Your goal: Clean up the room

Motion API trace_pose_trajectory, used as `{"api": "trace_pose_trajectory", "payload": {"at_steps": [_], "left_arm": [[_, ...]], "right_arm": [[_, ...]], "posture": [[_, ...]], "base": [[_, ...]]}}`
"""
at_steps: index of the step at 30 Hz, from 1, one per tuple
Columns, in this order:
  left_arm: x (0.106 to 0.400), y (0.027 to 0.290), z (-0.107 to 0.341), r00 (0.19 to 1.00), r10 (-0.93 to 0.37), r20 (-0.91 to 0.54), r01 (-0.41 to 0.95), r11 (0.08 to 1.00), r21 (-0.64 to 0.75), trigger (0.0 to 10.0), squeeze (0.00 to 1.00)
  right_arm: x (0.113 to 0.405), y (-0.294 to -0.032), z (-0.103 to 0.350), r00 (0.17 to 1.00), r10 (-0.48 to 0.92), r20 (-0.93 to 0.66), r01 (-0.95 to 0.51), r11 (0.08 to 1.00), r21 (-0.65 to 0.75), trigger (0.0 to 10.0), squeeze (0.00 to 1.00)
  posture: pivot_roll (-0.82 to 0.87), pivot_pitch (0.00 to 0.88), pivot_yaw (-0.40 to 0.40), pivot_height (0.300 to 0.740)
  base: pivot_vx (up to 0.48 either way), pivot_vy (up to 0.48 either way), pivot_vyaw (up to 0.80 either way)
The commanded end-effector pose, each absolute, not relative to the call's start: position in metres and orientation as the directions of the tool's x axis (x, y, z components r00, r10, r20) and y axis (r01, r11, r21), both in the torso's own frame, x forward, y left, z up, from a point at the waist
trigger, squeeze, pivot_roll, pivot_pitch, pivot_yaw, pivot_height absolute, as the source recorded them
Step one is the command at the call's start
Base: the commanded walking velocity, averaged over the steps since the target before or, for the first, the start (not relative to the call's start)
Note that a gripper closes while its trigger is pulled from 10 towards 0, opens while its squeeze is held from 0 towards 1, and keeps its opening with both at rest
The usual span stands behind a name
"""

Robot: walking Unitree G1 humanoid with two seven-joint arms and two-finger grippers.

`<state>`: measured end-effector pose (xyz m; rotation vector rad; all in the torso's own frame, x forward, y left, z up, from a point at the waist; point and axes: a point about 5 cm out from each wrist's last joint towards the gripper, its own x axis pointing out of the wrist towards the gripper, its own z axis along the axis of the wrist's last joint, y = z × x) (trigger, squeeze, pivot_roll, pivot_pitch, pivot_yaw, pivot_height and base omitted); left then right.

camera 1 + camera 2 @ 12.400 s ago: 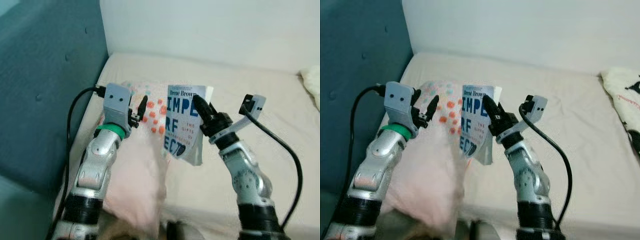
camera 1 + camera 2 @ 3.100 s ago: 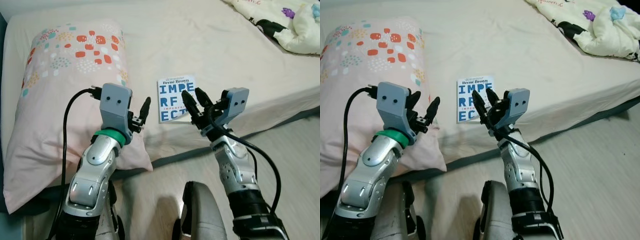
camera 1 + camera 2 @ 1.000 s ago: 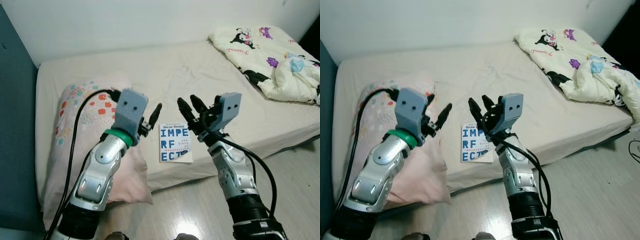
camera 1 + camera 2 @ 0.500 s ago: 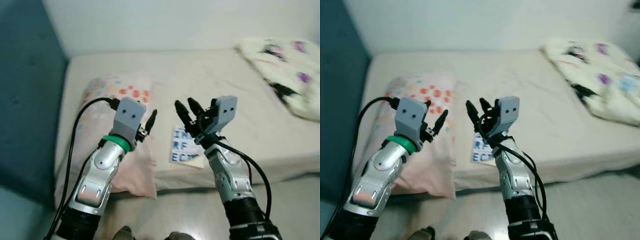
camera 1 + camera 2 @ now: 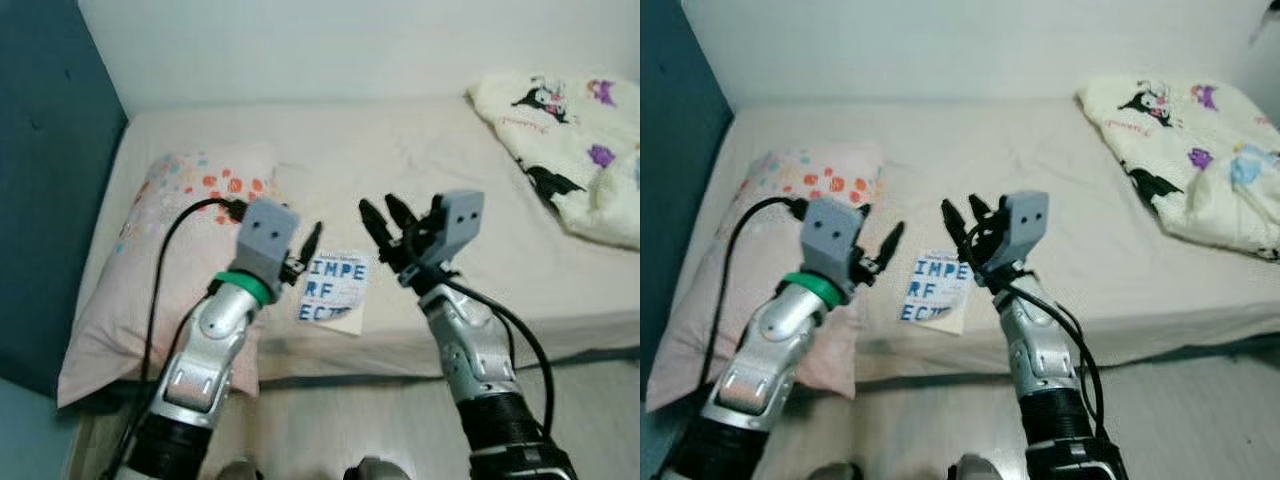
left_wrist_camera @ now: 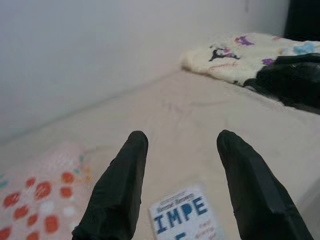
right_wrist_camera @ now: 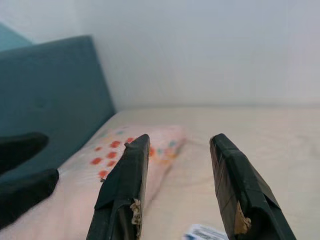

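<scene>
Bed: the wide cream-sheeted mattress [image 5: 420, 160] is mostly bare.
Blanket: the cartoon-print quilt [image 5: 560, 150] sits bunched at one end, probably still to fold.
Pillow: the pink spotted pillow [image 5: 165, 250] lies by the headboard.
Book: the white, blue-lettered paperback [image 5: 335, 290] lies near the bed's edge, not yet put away.
Hands: left hand [image 5: 305, 255] and right hand [image 5: 385, 225] hover spread wide, holding nothing.

Glossy paper book [image 5: 335, 288], soft cloth pillow [image 5: 160, 250], matt sheet [image 5: 420, 160]

1. The left gripper [image 5: 303, 252] is raised on a bent silver arm, its two black fingers spread and empty.
2. The right gripper [image 5: 385, 218] is lifted alongside, well apart from the left, fingers parted, holding nothing.
</scene>
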<state>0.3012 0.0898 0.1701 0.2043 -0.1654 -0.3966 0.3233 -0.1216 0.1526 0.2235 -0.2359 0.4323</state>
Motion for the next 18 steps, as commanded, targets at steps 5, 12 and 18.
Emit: {"api": "trace_pose_trajectory", "payload": {"at_steps": [5,12,18], "left_arm": [[0.3042,0.096,0.1602,0.927,-0.367,0.07,0.342,0.909,0.238,10.0,0.0],[0.3056,0.0952,0.1595,0.932,-0.355,0.073,0.328,0.912,0.247,10.0,0.0],[0.3082,0.0969,0.1597,0.939,-0.334,0.08,0.307,0.921,0.241,10.0,0.0]], "right_arm": [[0.3205,-0.1195,0.1486,0.882,0.392,0.261,-0.443,0.879,0.178,10.0,0.0],[0.3198,-0.1183,0.1489,0.878,0.401,0.263,-0.452,0.875,0.175,10.0,0.0],[0.3192,-0.1155,0.1462,0.877,0.418,0.238,-0.448,0.89,0.085,10.0,0.0]], "posture": [[-0.01,0.013,0.001,0.736],[-0.02,0.011,0.002,0.736],[-0.02,0.01,0.001,0.74]], "base": [[0.0,0.0,0.0],[0.0,0.0,0.0],[0.171,0.0,0.24]]}}
